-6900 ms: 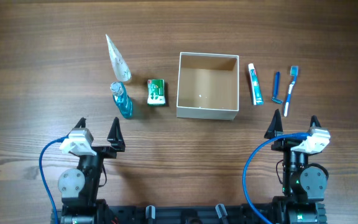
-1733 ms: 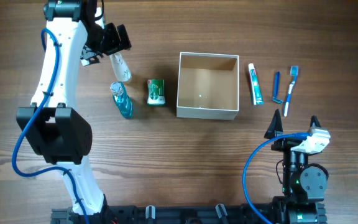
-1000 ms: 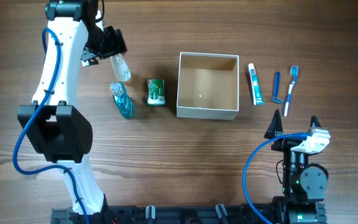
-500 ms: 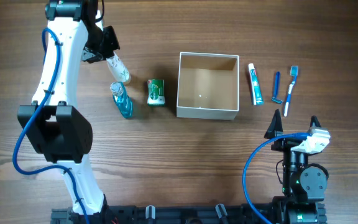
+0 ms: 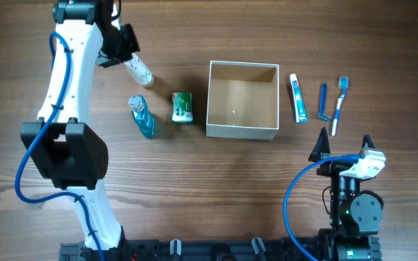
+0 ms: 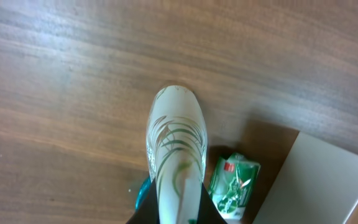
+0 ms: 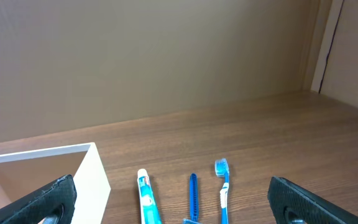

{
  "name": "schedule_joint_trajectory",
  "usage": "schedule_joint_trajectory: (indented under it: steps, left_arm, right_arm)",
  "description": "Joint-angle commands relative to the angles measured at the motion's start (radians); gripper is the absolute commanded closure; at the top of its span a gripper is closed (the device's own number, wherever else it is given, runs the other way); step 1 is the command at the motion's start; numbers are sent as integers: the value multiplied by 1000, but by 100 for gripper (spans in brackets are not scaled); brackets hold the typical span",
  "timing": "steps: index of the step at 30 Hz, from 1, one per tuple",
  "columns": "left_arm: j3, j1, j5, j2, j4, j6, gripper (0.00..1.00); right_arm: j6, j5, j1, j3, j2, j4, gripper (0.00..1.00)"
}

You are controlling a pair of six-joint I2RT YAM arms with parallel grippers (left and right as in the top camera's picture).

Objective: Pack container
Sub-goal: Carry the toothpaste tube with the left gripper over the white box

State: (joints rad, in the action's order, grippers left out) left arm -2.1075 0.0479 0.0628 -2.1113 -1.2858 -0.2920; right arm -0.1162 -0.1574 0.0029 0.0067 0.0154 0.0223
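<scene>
A white tube with green leaf print (image 5: 138, 70) is clamped at its flat end by my left gripper (image 5: 122, 43), which is shut on it at the far left; the tube slants down-right, capped end free. In the left wrist view the tube (image 6: 176, 143) runs up from my left gripper (image 6: 176, 214), black fingers (image 6: 143, 214) on both sides. The container (image 5: 242, 133), a white box with a brown inside, stands mid-table with nothing in it. My right gripper (image 5: 343, 148) rests open near the front right, and the right wrist view shows the container's wall (image 7: 95, 186).
A blue bottle (image 5: 143, 117) and a green packet (image 5: 183, 106) lie left of the container. Right of it lie a toothpaste tube (image 5: 298, 98), a blue razor (image 5: 323, 101) and a toothbrush (image 5: 339, 105). Below the held tube I see the bottle.
My left gripper has shut on the tube's flat end. The right arm has not moved.
</scene>
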Motion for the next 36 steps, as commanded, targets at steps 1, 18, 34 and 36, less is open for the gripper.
schedule_joint_trajectory:
  steps: [1,18,34,36]
  left_arm:
    - [-98,1,-67,92,19,0,96]
    - [-205,216,42,378,39,84,96]
    - [-203,508,42,318,-26,127,96]
    - [-203,521,45,283,8,126,96]
  right_arm:
    - [-18,5,-2,-2,-11,1,0]
    - [-17,5,-2,-2,-11,1,0]
    - [-17,5,-2,-2,-11,1,0]
    - [-18,5,-2,-2,-11,1,0]
